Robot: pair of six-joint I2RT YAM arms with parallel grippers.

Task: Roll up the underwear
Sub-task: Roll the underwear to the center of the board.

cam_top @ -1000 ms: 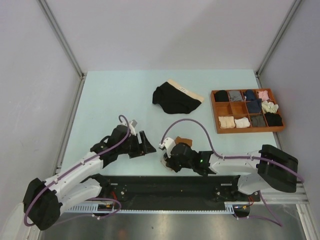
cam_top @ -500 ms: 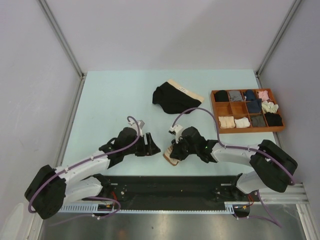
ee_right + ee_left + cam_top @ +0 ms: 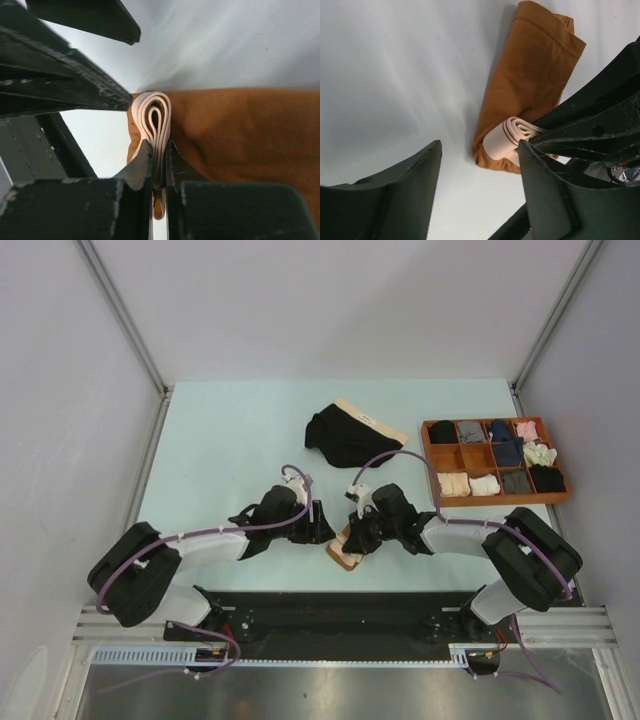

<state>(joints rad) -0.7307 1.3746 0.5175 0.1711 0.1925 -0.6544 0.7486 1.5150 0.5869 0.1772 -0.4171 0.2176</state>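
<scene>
Both arms have converged at near centre, where the right gripper (image 3: 159,150) clamps the coiled waistband (image 3: 152,115) of the rust-brown underwear (image 3: 530,85) while the left gripper (image 3: 477,150), fingers spread and empty, closes in just left of it, likely to steady the roll.

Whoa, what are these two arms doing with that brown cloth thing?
They are rolling underwear. The right claw is pinched shut on the coiled beige waistband of the rust-brown underwear, which lies partly rolled on the table. The left claw is open right beside it, holding nothing. The black underwear lies unrolled farther back, and a wooden tray on the right holds small fabric bundles.
</scene>
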